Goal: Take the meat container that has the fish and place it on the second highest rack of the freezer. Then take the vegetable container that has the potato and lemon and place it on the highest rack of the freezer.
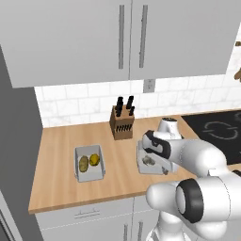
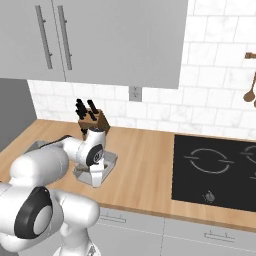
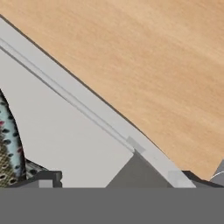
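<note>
End effector (image 1: pixel 162 165): I saw it reaching down at the meat container; in the hand view one dark fingertip (image 3: pixel 41 178) stood inside the tray and the other outside its wall, so I read the jaws as spread wide, with nothing clamped between them.
Meat container (image 1: pixel 141 159): it sat on the wooden tabletop (image 1: pixel 61 150) near the front edge, roughly mid-way along, partly hidden by my arm; from the right base view it was the pale tray (image 2: pixel 107 167) under the wrist.
Fish (image 3: pixel 9 146): I saw a speckled, blue-edged piece of it at the left of the hand view, lying on the tray floor; in the left base view it showed as a small grey-olive shape (image 1: pixel 148 161) inside the container.
Vegetable container (image 1: pixel 88 163): it stood toward the left end of the tabletop, well apart from the meat container, also near the front edge.
Potato (image 1: pixel 84 163): it lay in the left half of that tray.
Lemon (image 1: pixel 94 160): it lay just beside the potato, on its right.
Knife block (image 1: pixel 122 121): it stood near the back edge, behind both trays.
Cooktop (image 2: pixel 220 170): it was set into the right end of the tabletop.
</note>
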### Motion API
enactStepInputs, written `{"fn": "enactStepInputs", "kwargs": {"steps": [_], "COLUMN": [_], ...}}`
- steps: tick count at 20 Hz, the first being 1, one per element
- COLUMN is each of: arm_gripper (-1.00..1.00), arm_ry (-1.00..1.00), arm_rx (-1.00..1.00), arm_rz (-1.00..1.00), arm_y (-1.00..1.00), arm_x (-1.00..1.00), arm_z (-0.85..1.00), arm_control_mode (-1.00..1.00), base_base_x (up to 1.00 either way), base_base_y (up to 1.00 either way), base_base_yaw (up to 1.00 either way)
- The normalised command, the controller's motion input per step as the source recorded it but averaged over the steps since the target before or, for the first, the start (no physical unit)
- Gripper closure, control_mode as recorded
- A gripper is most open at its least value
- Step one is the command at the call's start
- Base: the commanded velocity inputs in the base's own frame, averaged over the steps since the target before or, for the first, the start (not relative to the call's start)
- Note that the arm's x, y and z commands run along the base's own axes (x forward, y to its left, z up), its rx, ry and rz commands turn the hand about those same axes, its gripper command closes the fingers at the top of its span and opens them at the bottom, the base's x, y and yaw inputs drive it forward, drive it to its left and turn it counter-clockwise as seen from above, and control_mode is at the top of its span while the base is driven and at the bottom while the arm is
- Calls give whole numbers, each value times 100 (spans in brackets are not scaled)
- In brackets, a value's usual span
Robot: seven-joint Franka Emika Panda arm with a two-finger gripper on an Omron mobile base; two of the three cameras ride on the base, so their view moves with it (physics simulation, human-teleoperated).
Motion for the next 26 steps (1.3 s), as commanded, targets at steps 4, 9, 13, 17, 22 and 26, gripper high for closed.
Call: {"fn": "enactStepInputs", "kwargs": {"steps": [4,9,13,17,22,26], "arm_gripper": [100,100,100,100,100,100], "arm_ry": [0,0,0,0,3,1], "arm_rx": [0,0,0,0,3,0], "arm_rz": [0,0,0,0,0,0], "arm_y": [0,0,-3,-23,-35,-37], "arm_x": [0,0,-6,-15,-9,-13], "arm_z": [0,0,0,26,79,56], "arm_control_mode": [-100,-100,-100,-100,-100,-100], "base_base_x": [0,0,0,0,0,0], "base_base_y": [0,0,0,0,0,0], "base_base_yaw": [0,0,0,0,0,0]}}
